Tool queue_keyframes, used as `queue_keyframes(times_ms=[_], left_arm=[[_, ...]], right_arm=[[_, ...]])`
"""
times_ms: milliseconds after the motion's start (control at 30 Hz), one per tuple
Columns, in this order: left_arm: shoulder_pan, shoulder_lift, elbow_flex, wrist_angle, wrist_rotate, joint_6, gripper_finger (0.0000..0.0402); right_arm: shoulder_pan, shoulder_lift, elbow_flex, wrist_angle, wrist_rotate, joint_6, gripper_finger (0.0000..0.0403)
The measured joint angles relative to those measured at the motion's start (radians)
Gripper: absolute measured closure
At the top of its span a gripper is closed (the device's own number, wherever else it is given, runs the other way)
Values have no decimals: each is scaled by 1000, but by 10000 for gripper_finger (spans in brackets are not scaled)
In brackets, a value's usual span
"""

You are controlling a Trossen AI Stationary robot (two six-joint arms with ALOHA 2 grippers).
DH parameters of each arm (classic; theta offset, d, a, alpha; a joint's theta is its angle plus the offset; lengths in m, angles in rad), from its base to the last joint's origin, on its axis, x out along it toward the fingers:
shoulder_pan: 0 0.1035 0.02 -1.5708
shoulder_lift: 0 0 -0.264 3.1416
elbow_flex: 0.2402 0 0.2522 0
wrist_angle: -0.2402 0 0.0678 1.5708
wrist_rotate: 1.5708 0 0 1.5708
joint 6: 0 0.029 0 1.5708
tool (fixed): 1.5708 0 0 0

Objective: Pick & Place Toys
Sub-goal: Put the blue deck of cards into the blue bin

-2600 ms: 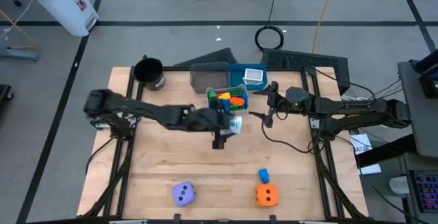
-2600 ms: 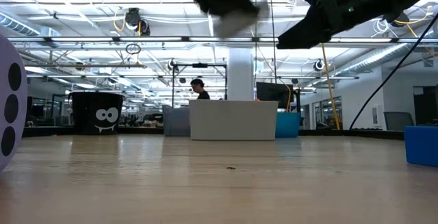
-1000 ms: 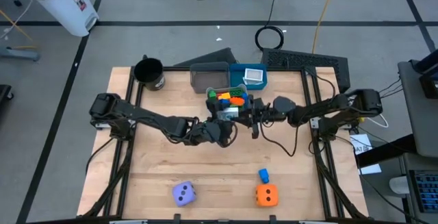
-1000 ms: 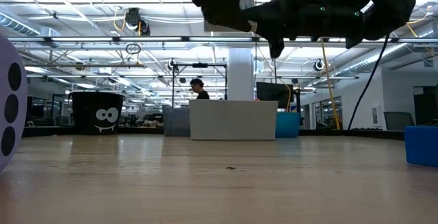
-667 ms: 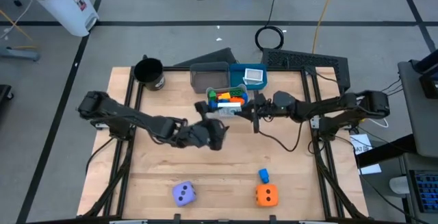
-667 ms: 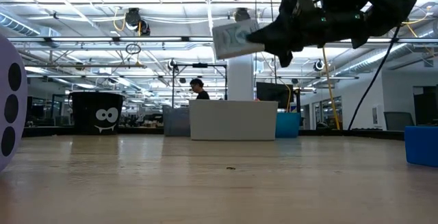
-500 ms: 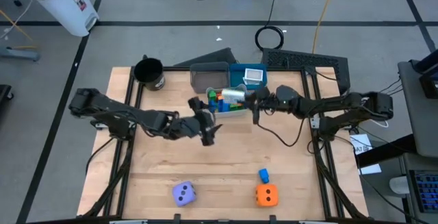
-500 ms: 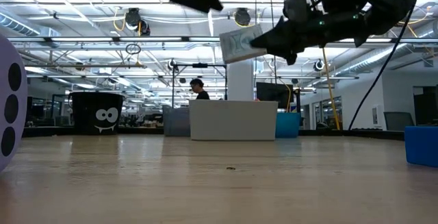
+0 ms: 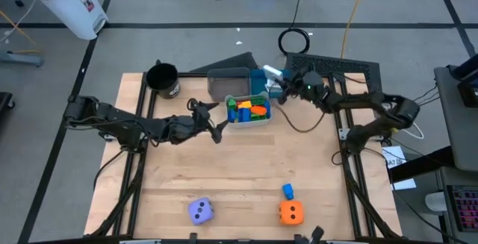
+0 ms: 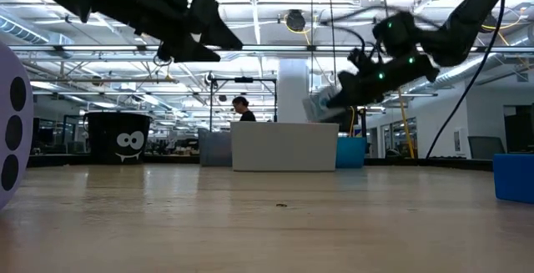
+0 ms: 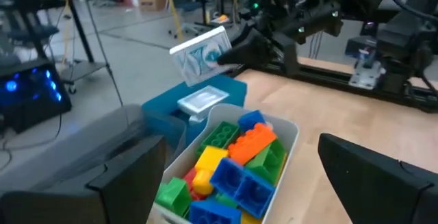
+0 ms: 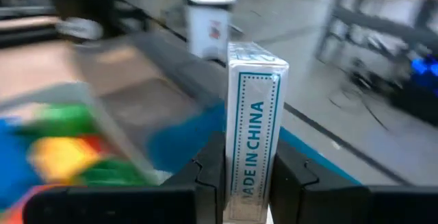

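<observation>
My right gripper (image 12: 250, 179) is shut on a white card box with blue-green print (image 12: 252, 107). It holds the box in the air over the blue bin (image 9: 263, 86) at the table's far edge. A second card pack (image 11: 202, 101) lies in that bin. A white bin (image 9: 261, 119) just in front holds several coloured blocks (image 11: 233, 159). My left gripper (image 9: 213, 129) hangs open left of the white bin, holding nothing. A purple die (image 9: 200, 211), an orange die (image 9: 291, 213) and a blue block (image 9: 287, 191) sit on the table near its front edge. My right gripper pinches the card box between its two fingers, one on each broad face (image 12: 248, 169), at one end of the box. The fingers (image 9: 282, 84) come from the table's right. The box is lifted clear and tilted above the blue bin, its narrow printed side toward the wrist.
A grey bin (image 9: 228, 87) stands left of the blue one. A black cup (image 9: 163, 80) is at the far left corner. A keyboard (image 9: 336, 66) lies behind the table's far right corner. Bare wood spans the middle of the table (image 9: 246, 169).
My right gripper has carried the card box from the table's middle toward the far edge, over the blue bin. My left gripper, having handed the box to my right one, has drawn back toward the table's left edge, away from the box.
</observation>
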Motion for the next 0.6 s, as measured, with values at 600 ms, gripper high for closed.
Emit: queue_keyframes(times_ms=[600], left_arm=[[36,0,-12,1,3,-39,26]], right_arm=[[-121,157,1,100,-156,45,294]])
